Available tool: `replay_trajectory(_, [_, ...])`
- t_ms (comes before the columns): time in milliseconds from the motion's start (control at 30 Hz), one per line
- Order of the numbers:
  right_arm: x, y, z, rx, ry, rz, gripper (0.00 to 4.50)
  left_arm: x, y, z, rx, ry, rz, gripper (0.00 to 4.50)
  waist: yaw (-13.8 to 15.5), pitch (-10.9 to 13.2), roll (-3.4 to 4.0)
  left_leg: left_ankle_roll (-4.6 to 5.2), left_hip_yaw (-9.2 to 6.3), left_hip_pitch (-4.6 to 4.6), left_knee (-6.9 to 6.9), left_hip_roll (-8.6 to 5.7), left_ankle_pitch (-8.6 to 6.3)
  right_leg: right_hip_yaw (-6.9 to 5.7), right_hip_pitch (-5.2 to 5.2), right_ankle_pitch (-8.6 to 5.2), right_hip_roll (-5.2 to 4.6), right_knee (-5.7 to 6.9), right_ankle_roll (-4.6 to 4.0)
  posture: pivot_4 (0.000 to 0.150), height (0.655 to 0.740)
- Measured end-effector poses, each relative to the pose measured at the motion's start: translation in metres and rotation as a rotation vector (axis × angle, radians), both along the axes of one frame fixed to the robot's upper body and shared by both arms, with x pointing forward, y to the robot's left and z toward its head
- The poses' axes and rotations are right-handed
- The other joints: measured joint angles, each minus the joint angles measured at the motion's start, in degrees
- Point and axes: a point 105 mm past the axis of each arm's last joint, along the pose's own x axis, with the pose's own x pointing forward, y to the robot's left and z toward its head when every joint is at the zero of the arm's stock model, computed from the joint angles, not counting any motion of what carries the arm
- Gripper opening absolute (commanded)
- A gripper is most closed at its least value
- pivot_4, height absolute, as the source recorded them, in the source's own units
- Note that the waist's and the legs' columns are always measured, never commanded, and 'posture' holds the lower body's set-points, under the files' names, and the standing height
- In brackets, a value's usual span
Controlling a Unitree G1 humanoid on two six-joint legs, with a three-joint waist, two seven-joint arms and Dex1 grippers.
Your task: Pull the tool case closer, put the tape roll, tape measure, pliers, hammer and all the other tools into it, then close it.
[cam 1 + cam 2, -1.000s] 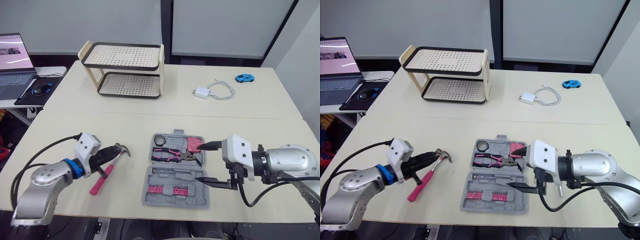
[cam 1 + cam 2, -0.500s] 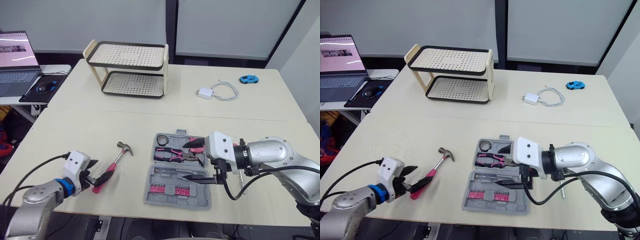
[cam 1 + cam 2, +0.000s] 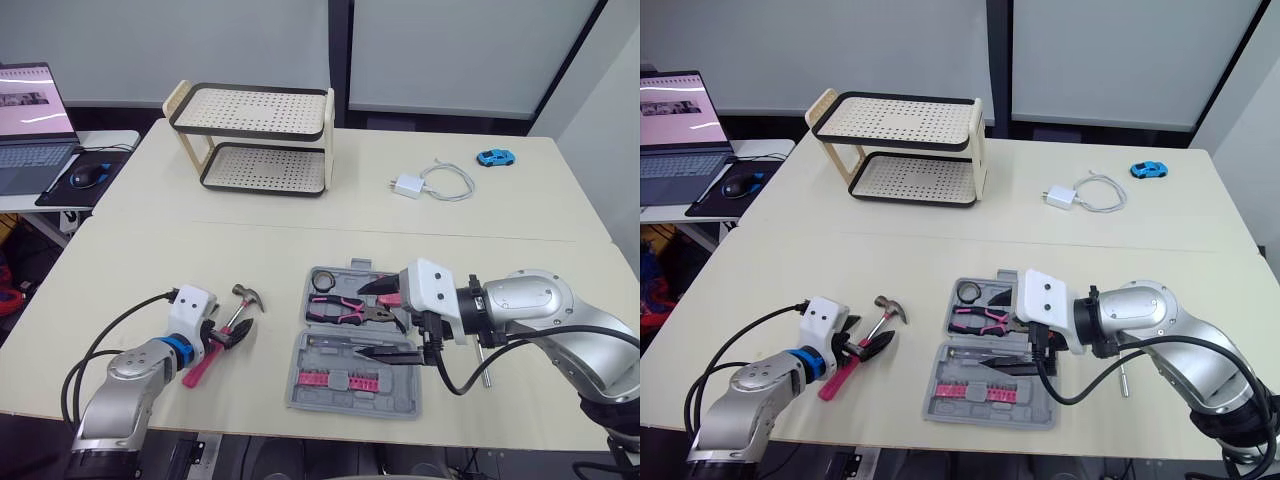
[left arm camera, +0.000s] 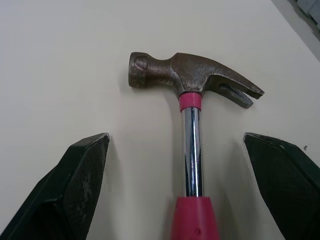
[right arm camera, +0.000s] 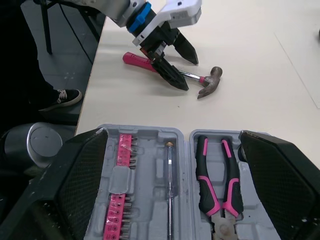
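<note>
Our left hand (image 3: pixel 228 335) is spread wide at the lower left of the frame, its fingers (image 4: pixel 85 175) either side of the hammer (image 4: pixel 192 100) lying on the desk (image 3: pixel 150 260). Our right hand (image 3: pixel 385 320), also wide, hovers over the open tool case (image 3: pixel 395 388) at lower centre, with the pliers (image 3: pixel 345 310) inside.

Our silver left arm (image 3: pixel 118 378) comes in from seven o'clock, and its black two-fingered left gripper (image 3: pixel 232 335) points toward two o'clock, low, with fingers spread wide. Our silver right arm (image 3: pixel 545 312) bends in from four o'clock. Its black two-fingered right gripper (image 3: pixel 366 318) points toward nine o'clock, fingers parted wide.
</note>
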Motion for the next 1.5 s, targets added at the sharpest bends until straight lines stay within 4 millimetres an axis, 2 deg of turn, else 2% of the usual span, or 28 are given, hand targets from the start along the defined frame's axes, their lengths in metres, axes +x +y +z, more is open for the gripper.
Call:
replay_trajectory(33, [0.000, 0.000, 0.000, -0.001, 0.002, -0.001, 4.50, 0.001, -0.001, 0.000, 0.011, -0.004, -0.001, 4.47, 0.0, 0.0, 0.00, 0.00, 0.00, -0.01, 0.00, 0.00, 0.00, 0.00, 0.00, 0.00, 0.00, 0.00, 0.00, 0.150, 0.7350])
replay_trajectory(133, [0.000, 0.000, -0.001, -0.004, 0.007, -0.004, 4.50, 0.004, -0.004, -0.001, 0.026, -0.006, -0.006, 3.85, 0.0, 0.0, 0.01, 0.00, 0.00, -0.01, 0.00, -0.01, 0.00, 0.00, 0.01, 0.00, -0.01, 0.00, 0.00, 0.150, 0.7350])
replay_trajectory(500, [0.000, -0.001, -0.002, -0.009, 0.012, -0.014, 4.50, 0.002, -0.013, -0.002, -0.017, 0.029, -0.004, 0.54, 0.0, 0.0, 0.06, 0.00, 0.00, 0.02, 0.00, -0.01, 0.00, 0.00, 0.05, 0.00, -0.02, 0.00, 0.00, 0.150, 0.7350])
replay_trajectory(567, [0.001, -0.001, -0.001, -0.008, 0.009, -0.017, 4.50, 0.001, -0.012, -0.002, -0.027, 0.035, 0.004, 0.07, 0.0, 0.0, 0.06, 0.00, 0.00, 0.03, 0.00, -0.01, 0.00, 0.00, 0.05, 0.00, -0.02, 0.00, 0.00, 0.150, 0.7350])
replay_trajectory(867, [0.002, -0.003, -0.001, -0.003, 0.005, -0.039, 4.50, -0.004, -0.007, 0.002, -0.013, 0.021, -0.016, 0.07, 0.0, 0.0, 0.05, 0.00, -0.02, 0.01, 0.00, -0.01, 0.00, -0.01, 0.02, 0.00, -0.01, -0.01, 0.00, 0.150, 0.7350])
replay_trajectory(933, [0.003, -0.006, -0.002, 0.002, 0.004, -0.056, 4.50, -0.004, -0.004, 0.010, 0.015, 0.004, -0.047, 0.07, 0.0, 0.0, 0.03, 0.00, -0.04, -0.03, 0.00, -0.01, 0.00, -0.04, 0.01, 0.00, -0.01, -0.02, 0.00, 0.150, 0.7350])
replay_trajectory(1033, [0.002, -0.010, -0.002, 0.003, 0.005, -0.074, 4.50, -0.004, -0.006, 0.036, 0.068, -0.063, -0.157, 0.07, 0.0, 0.0, 0.03, -0.01, -0.02, -0.07, -0.01, -0.01, 0.00, -0.03, -0.01, 0.00, -0.03, -0.05, 0.00, 0.150, 0.7350])
replay_trajectory(1100, [0.002, -0.015, 0.000, 0.003, -0.004, -0.091, 4.50, -0.007, -0.015, 0.055, 0.089, -0.113, -0.269, 0.07, 0.1, 0.0, 0.04, -0.01, 0.01, -0.07, -0.03, -0.02, 0.00, -0.04, 0.00, 0.00, -0.06, -0.09, 0.00, 0.150, 0.7350])
replay_trajectory(1200, [-0.002, -0.023, 0.002, 0.007, 0.001, -0.107, 4.50, -0.017, -0.034, 0.068, 0.091, -0.136, -0.438, 0.07, 0.1, 0.0, 0.05, -0.01, 0.03, -0.07, -0.03, -0.02, 0.00, -0.03, 0.00, 0.00, -0.06, -0.09, 0.00, 0.150, 0.7350])
replay_trajectory(1300, [-0.007, -0.035, 0.000, -0.013, 0.009, -0.133, 4.50, -0.028, -0.059, 0.070, 0.080, -0.126, -0.615, 0.07, 0.2, 0.0, 0.06, -0.01, 0.05, -0.07, -0.03, -0.02, 0.00, -0.02, 0.01, -0.01, -0.06, -0.09, 0.00, 0.150, 0.7350])
replay_trajectory(1367, [-0.013, -0.048, -0.003, -0.043, 0.024, -0.147, 4.50, -0.036, -0.085, 0.071, 0.073, -0.112, -0.765, 0.07, 0.4, 0.0, 0.06, -0.01, 0.04, -0.09, -0.01, -0.04, 0.00, -0.03, 0.04, -0.01, -0.06, -0.10, 0.01, 0.150, 0.7350])
replay_trajectory(1500, [-0.026, -0.068, -0.009, -0.099, 0.037, -0.158, 4.50, -0.043, -0.118, 0.065, 0.092, -0.096, -0.951, 0.07, 0.3, 0.0, 0.06, 0.00, 0.06, -0.07, -0.01, -0.04, 0.00, -0.01, 0.04, -0.01, -0.03, -0.10, 0.01, 0.150, 0.7350])
